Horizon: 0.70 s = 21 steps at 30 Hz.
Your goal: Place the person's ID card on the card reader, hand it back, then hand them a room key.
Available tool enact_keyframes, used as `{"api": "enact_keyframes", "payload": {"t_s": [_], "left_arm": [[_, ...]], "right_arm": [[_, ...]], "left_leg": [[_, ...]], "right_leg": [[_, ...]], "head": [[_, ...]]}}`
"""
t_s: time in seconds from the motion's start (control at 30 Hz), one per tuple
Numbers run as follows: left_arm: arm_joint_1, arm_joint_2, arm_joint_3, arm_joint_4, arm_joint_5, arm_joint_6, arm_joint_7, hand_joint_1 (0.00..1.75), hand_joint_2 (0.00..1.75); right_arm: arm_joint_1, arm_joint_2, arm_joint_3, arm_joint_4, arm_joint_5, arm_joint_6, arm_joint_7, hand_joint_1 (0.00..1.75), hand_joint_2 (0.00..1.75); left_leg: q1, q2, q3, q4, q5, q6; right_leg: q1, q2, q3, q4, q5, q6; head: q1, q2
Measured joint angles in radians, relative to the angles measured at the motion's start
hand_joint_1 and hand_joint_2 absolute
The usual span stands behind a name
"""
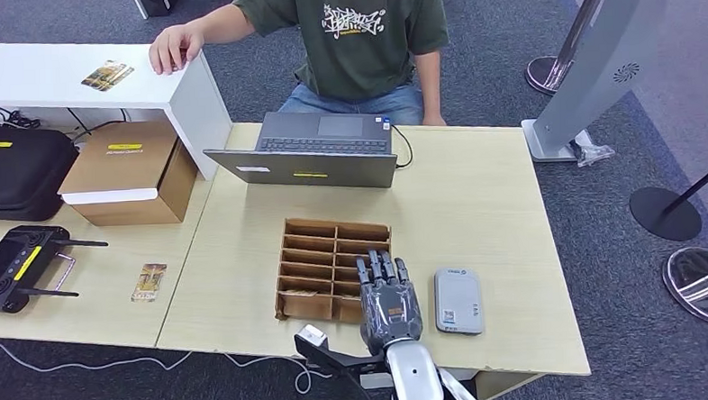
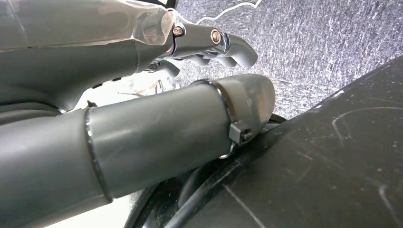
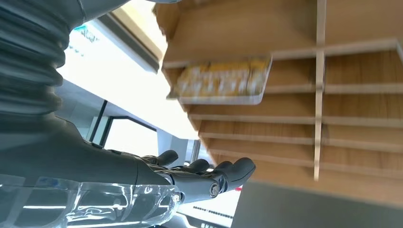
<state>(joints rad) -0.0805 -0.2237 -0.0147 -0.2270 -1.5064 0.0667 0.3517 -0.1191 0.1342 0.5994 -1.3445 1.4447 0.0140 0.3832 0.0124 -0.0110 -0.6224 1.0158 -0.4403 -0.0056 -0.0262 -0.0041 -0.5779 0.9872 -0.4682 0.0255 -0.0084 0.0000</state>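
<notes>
My right hand (image 1: 389, 302) hovers over the near right corner of the wooden divider box (image 1: 331, 266), fingers stretched forward and holding nothing. In the right wrist view the fingers (image 3: 209, 173) reach toward the box's slots (image 3: 332, 99), where a yellow card (image 3: 221, 81) lies in one compartment. The grey card reader (image 1: 458, 300) lies flat just right of the hand. A yellow and dark card (image 1: 107, 75) rests on the white counter (image 1: 47, 74), close to the person's hand (image 1: 174, 47). My left hand (image 2: 209, 45) hangs over the carpet, fingers loose and empty.
A person in a green shirt (image 1: 352, 29) sits behind an open laptop (image 1: 317, 147). A cardboard box (image 1: 128, 172), a black case (image 1: 15, 170), a controller (image 1: 20, 267) and another small card (image 1: 148, 282) lie on the left table. Metal stands (image 1: 588, 72) rise at right.
</notes>
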Motion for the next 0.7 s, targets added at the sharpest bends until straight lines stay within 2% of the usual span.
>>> {"api": "enact_keyframes", "payload": {"t_s": [0.7], "left_arm": [[0.002,0.0,0.0,0.0,-0.004,0.006,-0.002,0.0,0.0]], "right_arm": [[0.006,-0.003,0.0,-0.051,-0.01,-0.004,-0.005,0.0,1.75]], "left_leg": [[0.0,0.0,0.0,0.0,0.0,0.0]], "right_leg": [[0.0,0.0,0.0,0.0,0.0,0.0]], "head": [[0.0,0.0]]}}
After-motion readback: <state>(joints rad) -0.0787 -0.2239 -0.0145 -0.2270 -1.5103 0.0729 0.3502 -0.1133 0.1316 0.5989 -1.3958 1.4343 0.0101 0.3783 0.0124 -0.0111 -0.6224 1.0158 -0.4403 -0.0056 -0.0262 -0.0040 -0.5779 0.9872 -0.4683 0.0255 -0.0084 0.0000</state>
